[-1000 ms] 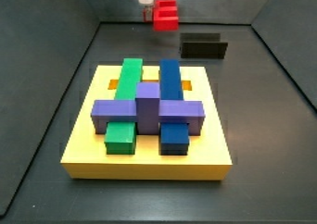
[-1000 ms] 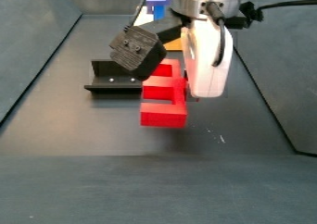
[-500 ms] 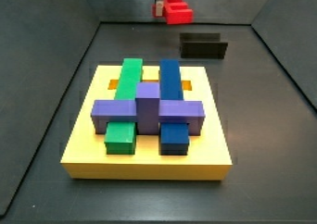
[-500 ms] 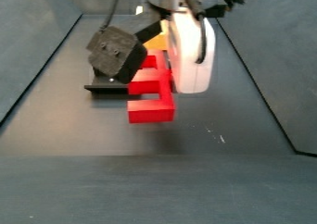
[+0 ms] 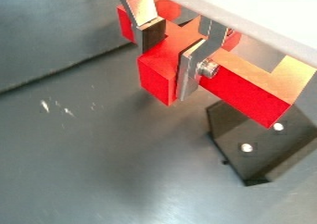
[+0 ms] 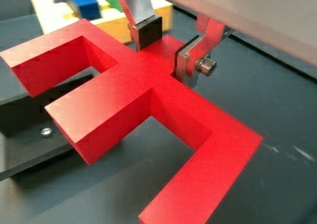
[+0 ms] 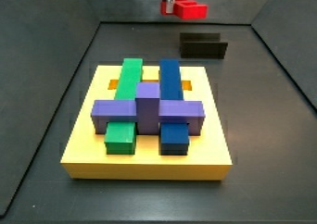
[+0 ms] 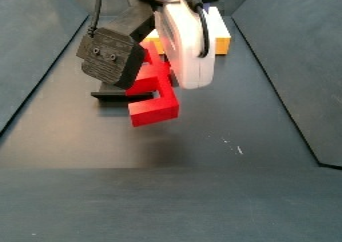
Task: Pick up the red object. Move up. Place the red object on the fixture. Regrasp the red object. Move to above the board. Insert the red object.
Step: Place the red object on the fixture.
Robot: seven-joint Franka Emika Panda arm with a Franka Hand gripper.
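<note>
The gripper [image 6: 170, 44] is clamped on the top stub of the red object [image 6: 148, 117], its silver fingers [image 5: 188, 63] pressed against both sides, and holds it clear of the dark floor [image 8: 160, 186]. In a side view the red object [image 8: 154, 94] hangs just beside the fixture [image 8: 110, 90]. The board [image 7: 87, 144], bearing green, blue and purple blocks, lies well apart.

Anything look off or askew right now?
Nothing stands out. The gripper is shut on the red object by its stub and holds it in the air near the fixture. On the board, the green, blue and purple blocks sit squarely in place.
</note>
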